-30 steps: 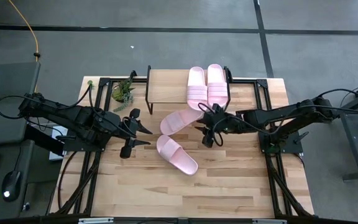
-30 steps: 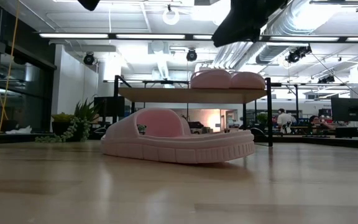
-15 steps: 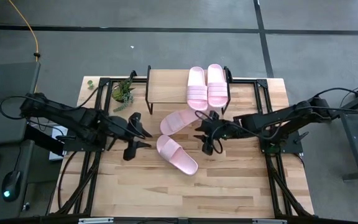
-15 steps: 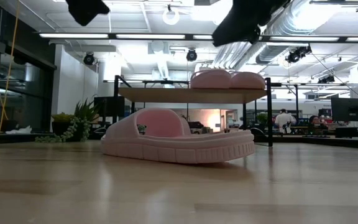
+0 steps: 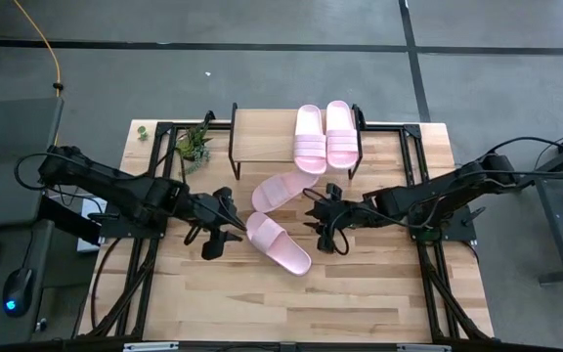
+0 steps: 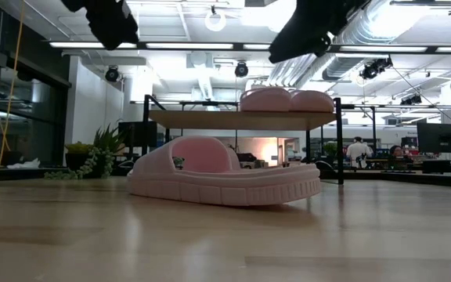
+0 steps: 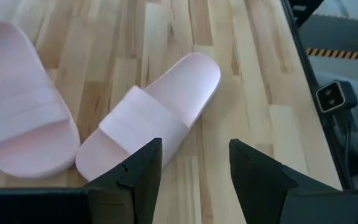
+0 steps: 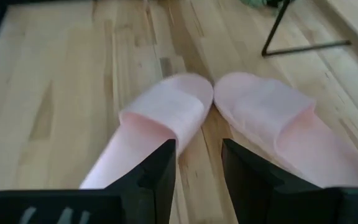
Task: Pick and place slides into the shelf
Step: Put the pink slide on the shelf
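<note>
The near slide (image 5: 278,243) lay diagonally on the bench (image 5: 360,293) between both arms, its toe end just beside the left gripper (image 5: 231,227), fingers spread and empty; right gripper (image 5: 318,217) likewise spread, slightly farther off.

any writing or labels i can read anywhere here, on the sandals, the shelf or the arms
None can be read.
The four pink sandals show plain ribbed straps with no brand mark.
The shelf top is bare wood.
The yellow and black striped strip beyond the table edge carries no words.
</note>
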